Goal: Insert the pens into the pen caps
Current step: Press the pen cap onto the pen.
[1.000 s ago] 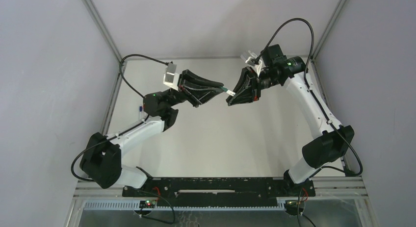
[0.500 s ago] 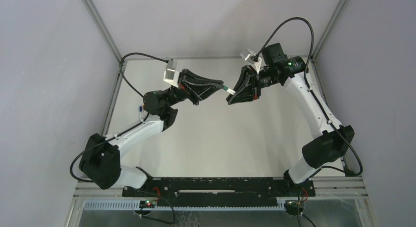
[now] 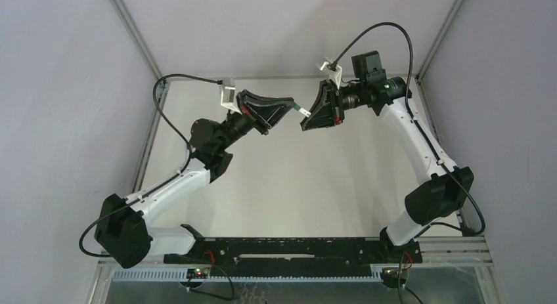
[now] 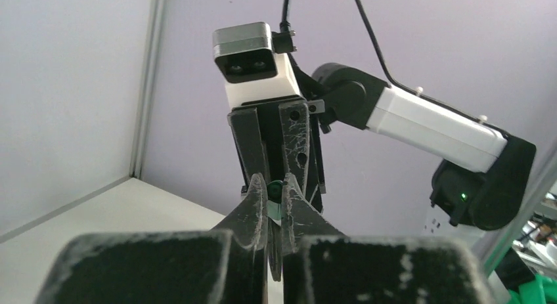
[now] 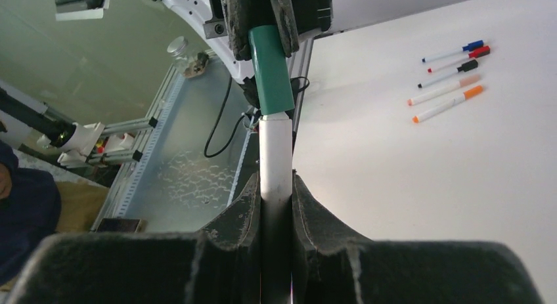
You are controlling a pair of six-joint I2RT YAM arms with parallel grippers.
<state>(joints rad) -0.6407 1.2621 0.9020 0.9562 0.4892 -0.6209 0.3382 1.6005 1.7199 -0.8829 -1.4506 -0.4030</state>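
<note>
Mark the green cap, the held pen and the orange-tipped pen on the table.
green cap (image 5: 270, 71), right wrist view, its middle.
held pen (image 5: 276, 153), right wrist view, bare white barrel.
orange-tipped pen (image 5: 448, 105), right wrist view, mid barrel.

Your green cap (image 5: 270, 67) meets a plain white pen (image 5: 276, 156) just below it, and the right gripper (image 5: 276, 186) under the green cap is black, streaked with pale grey scuffs. To the right of the green cap, on the white table (image 5: 427, 199), you have five white-barrelled pens (image 5: 448, 75) whose ends run blue, red, black, pinkish-tan and orange, top to bottom.
</note>
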